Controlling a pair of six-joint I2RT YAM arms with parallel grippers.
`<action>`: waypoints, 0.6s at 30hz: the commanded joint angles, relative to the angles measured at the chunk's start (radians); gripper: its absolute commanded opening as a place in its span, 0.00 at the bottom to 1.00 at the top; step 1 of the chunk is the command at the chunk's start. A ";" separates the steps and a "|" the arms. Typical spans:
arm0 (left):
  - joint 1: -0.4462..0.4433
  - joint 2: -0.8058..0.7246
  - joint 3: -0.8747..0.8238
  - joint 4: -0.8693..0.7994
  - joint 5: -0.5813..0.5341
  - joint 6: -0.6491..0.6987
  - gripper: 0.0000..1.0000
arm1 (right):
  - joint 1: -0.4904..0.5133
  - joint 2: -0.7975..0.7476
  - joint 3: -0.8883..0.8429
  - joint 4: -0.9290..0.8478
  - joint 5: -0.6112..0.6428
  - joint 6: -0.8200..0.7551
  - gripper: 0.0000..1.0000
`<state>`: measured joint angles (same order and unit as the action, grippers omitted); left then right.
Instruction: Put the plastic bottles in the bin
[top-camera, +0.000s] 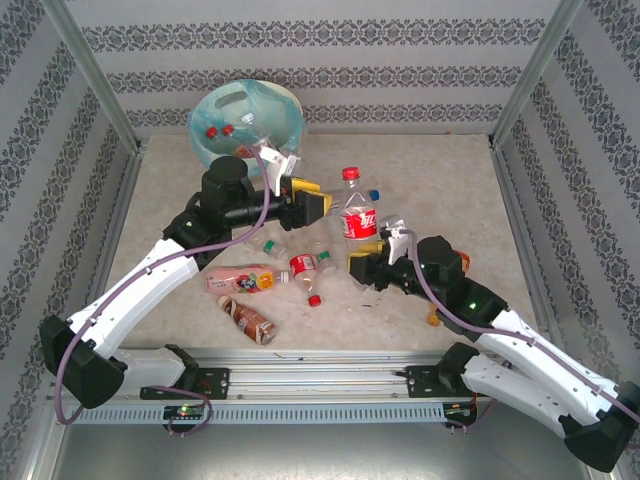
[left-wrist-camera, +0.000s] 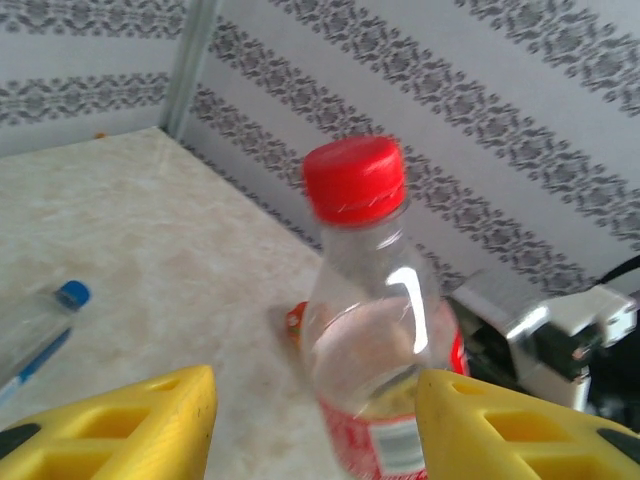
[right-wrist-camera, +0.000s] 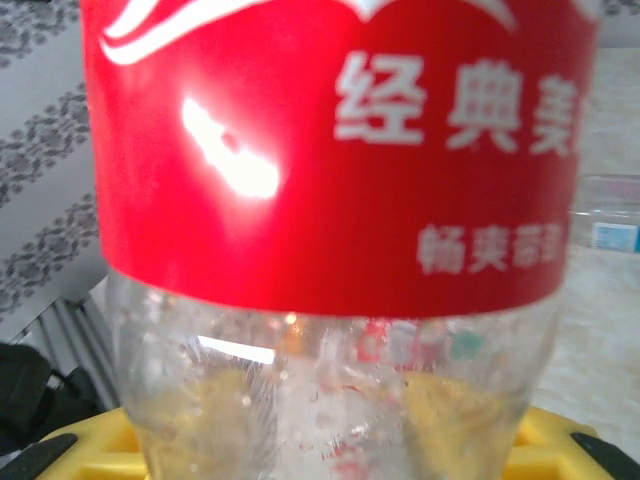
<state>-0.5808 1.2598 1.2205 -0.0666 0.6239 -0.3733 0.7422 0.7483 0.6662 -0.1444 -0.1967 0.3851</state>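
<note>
A clear cola bottle (top-camera: 357, 212) with a red cap and red label is held upright above mid-table. My right gripper (top-camera: 363, 262) is shut on its base; in the right wrist view the cola bottle (right-wrist-camera: 330, 170) looms close, with the yellow fingers (right-wrist-camera: 445, 400) seen through its clear bottom. My left gripper (top-camera: 318, 205) is open just left of the bottle's upper part. In the left wrist view the cola bottle (left-wrist-camera: 375, 320) sits beside the right finger (left-wrist-camera: 500, 430), with a gap to the left one. The bin (top-camera: 247, 120), lined in turquoise, stands at the back left with red-capped bottles inside.
Loose bottles lie in front of the arms: a pink-labelled one (top-camera: 240, 278), a brown one (top-camera: 252, 321), a small red-labelled one (top-camera: 303, 265) and a clear blue-capped one (top-camera: 372, 196), the last also in the left wrist view (left-wrist-camera: 40, 330). Patterned walls enclose the table.
</note>
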 joint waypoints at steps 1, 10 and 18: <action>0.012 0.003 -0.004 0.107 0.085 -0.092 0.55 | 0.020 0.026 0.042 0.050 -0.120 -0.038 0.35; 0.052 0.003 -0.017 0.151 0.090 -0.146 0.49 | 0.048 0.095 0.089 0.030 -0.195 -0.069 0.32; 0.070 -0.005 -0.024 0.149 0.075 -0.141 0.35 | 0.059 0.108 0.088 0.041 -0.210 -0.071 0.31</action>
<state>-0.5282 1.2621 1.2060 0.0307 0.7040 -0.5037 0.7773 0.8551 0.7265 -0.1368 -0.3580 0.3405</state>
